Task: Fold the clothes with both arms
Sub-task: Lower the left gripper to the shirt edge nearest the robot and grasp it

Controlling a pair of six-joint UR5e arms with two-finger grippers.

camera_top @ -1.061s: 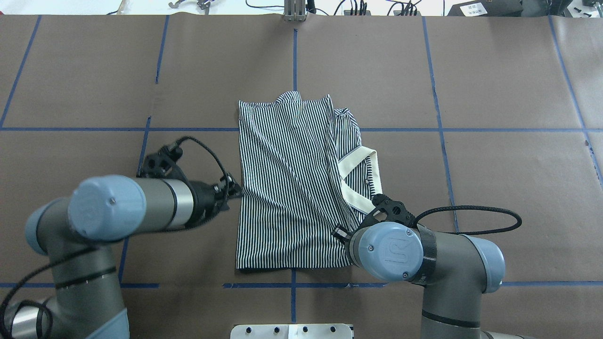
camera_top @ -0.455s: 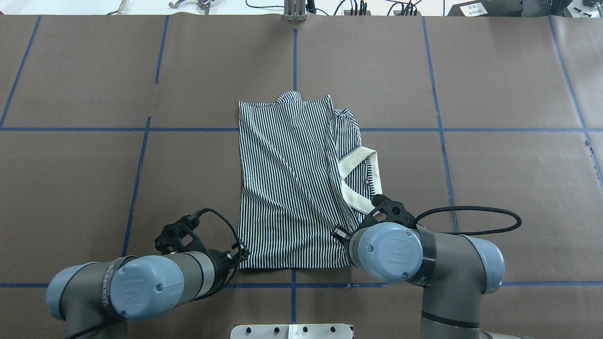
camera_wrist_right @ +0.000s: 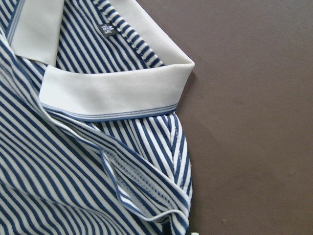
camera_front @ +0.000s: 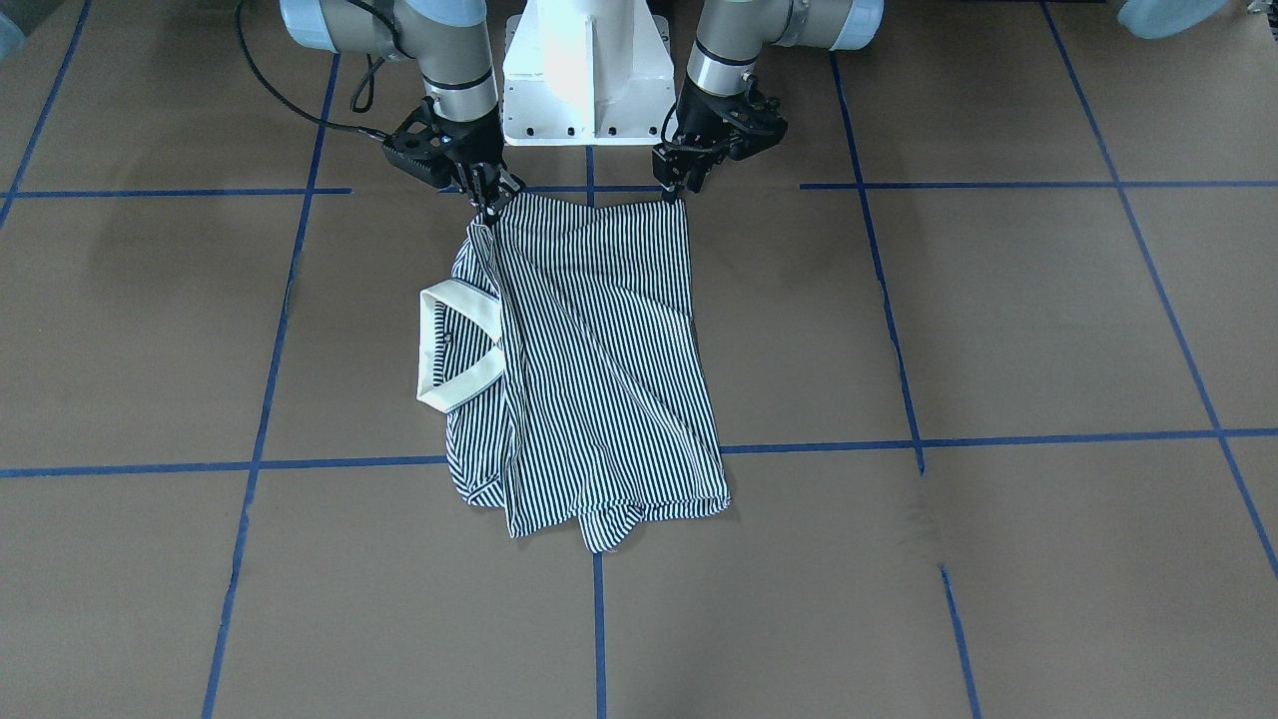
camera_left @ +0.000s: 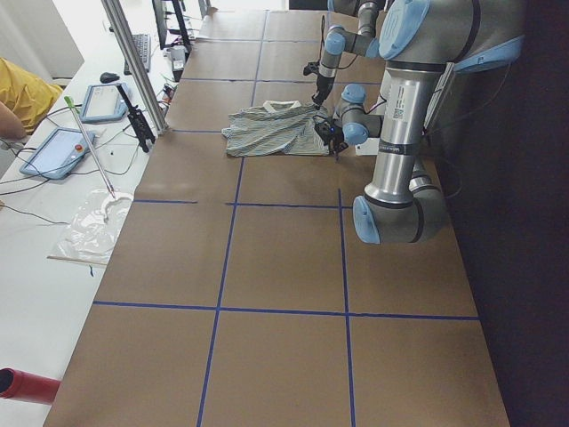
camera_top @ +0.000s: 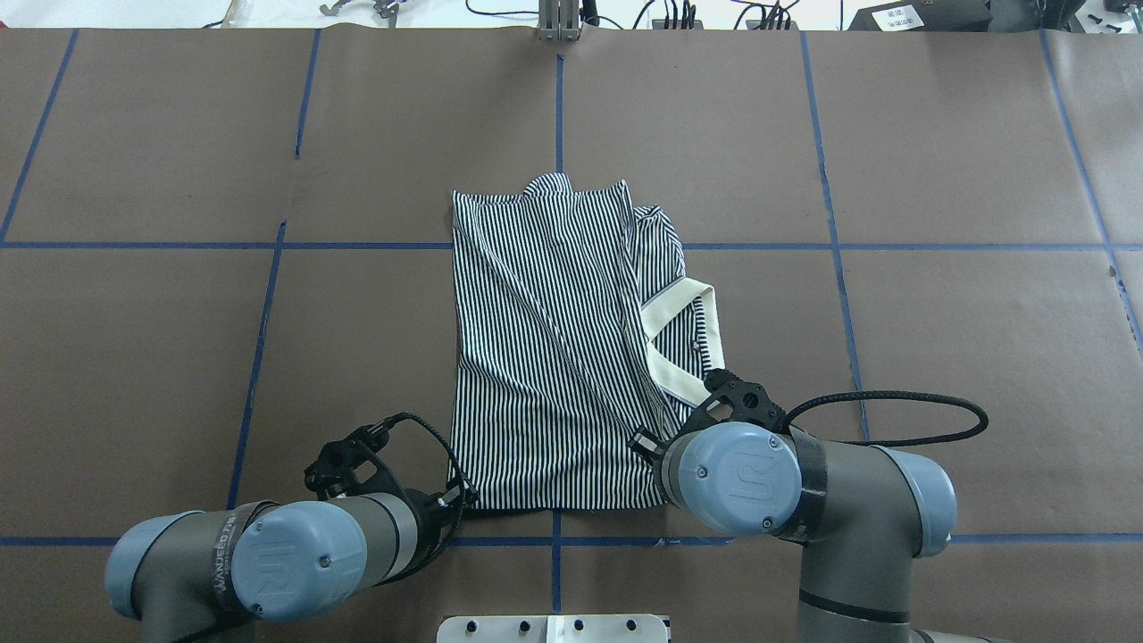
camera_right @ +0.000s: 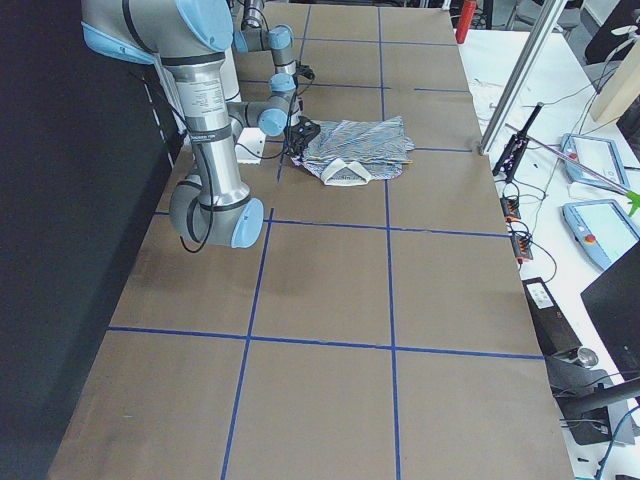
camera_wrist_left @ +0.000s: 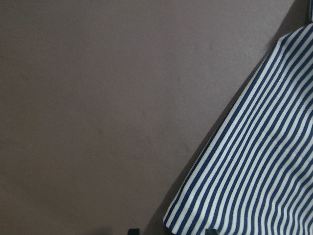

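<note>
The right pincer is hidden under its own arm in the view from above. From the front, its tips look pressed together on a near corner of the shirt, on the collar side. Its wrist view shows cloth bunched at the bottom edge, but the tips are hard to make out there.

The left pincer sits at the other near corner. Its wrist view shows only the very ends of two fingers. They are spread apart with the striped corner between them, and they are not pinching it. Both arms are cut off at the picture edges.

There is one shirt with one cream collar. There are two arms, the left arm and the right arm, and two pincers. A tiny tag sits inside the collar, and it is hard to read.

The shirt lies folded into a long shape in the middle of the table, close to the white base. Brown paper covers the table, and blue lines mark big squares on it. Beside the table is a white bench with two tablets and some wires. A person in yellow is cut off at the side.
</note>
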